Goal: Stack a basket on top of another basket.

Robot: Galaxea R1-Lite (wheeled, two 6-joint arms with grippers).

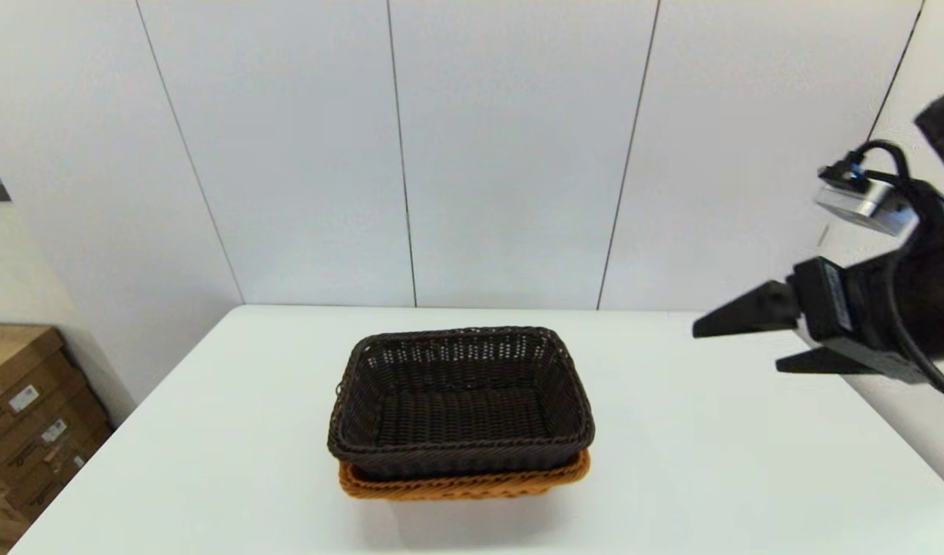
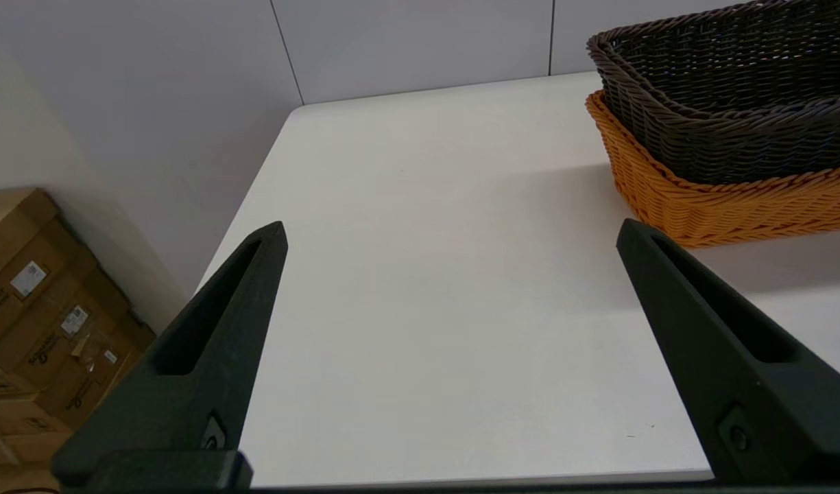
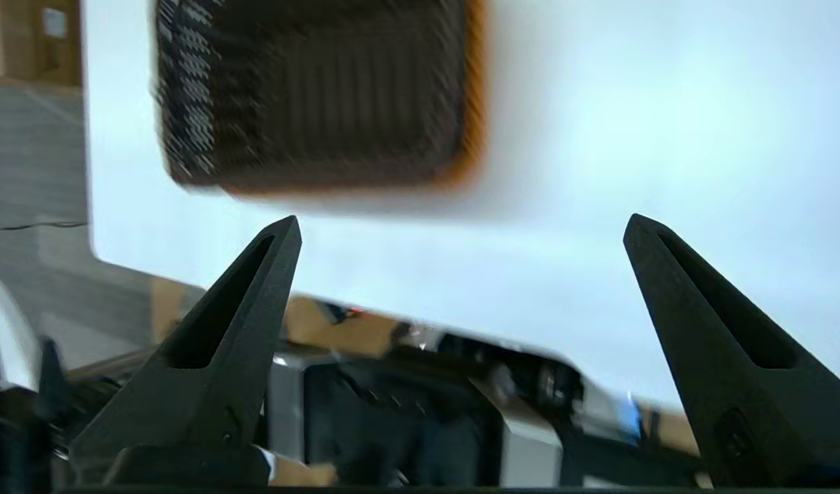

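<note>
Baskets sit nested mid-table: dark brown basket inside orange-tan basket. Right gripper hangs raised well to their right, fingers spread, empty. Left gripper waits low near the table edge, spread too. Cardboard boxes carry labels too small to read.

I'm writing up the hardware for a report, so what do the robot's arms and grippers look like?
The right gripper is matte black with two long, tapering wedge-shaped fingers, each with a slotted hollow. Behind them sits a blocky black body with a silver-grey camera module on top and black cables looping back. The left gripper shows the same black pointed fingers, each with a small round fastener near the base.
</note>
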